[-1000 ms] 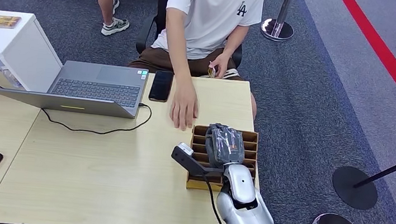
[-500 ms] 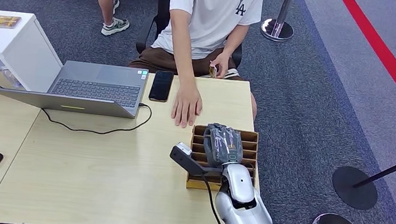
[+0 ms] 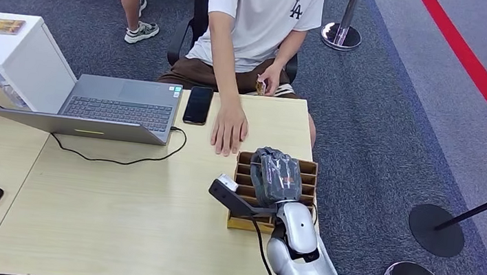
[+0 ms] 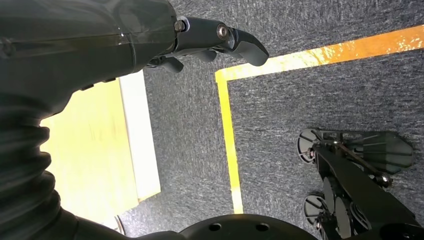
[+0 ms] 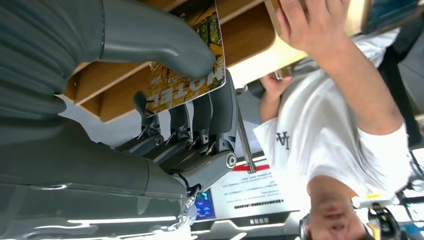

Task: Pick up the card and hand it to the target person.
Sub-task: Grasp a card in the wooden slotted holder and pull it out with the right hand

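I'm at the pick-up step: my right hand (image 3: 276,176) sits over the slotted wooden rack (image 3: 311,169), thumb and fingers (image 5: 210,117) pinching the card (image 5: 187,75), which looks partly out of its slot. Next I judge I must lift it clear, then carry it toward the seated person's hand (image 3: 228,130) just beyond the rack. My left hand (image 4: 220,42) hangs by the floor, fingers loosely apart, holding nothing.

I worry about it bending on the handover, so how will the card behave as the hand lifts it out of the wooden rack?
The card looks thin and flat between the right hand's thumb and fingers, so probably light and fairly stiff. Its printed face seems glossy, so it may slip. The rack slot might drag on it.
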You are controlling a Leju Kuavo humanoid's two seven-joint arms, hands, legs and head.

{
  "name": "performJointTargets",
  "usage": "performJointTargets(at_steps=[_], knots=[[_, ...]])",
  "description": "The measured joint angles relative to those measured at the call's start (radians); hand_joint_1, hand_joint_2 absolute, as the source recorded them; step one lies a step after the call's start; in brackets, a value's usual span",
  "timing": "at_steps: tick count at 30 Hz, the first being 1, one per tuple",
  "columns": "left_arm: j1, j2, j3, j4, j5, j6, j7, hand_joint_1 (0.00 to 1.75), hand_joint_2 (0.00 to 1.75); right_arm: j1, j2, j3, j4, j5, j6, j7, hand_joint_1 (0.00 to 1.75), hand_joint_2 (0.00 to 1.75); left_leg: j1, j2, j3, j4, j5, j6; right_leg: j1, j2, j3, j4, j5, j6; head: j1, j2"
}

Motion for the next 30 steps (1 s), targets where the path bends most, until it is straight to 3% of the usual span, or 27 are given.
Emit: performJointTargets(at_steps=[16, 30], knots=[[0.000, 0.000, 0.016, 0.000, -0.009, 0.000, -0.004, 0.00, 1.75, 0.043, -0.021, 0.012, -0.124, -0.022, 0.001, -0.022, 1.27, 1.75, 0.000, 0.000, 0.000, 0.000, 0.000, 0.000, 0.000, 0.000, 0.000, 0.000, 0.000, 0.000, 0.000, 0.000], [0.000, -0.001, 0.028, 0.000, -0.014, -0.002, -0.005, 0.00, 1.75, 0.073, -0.046, 0.054, -0.262, -0.122, 0.011, -0.094, 1.27, 1.75, 0.000, 0.000, 0.000, 0.000, 0.000, 0.000, 0.000, 0.000, 0.000, 0.000, 0.000, 0.000, 0.000, 0.000]])
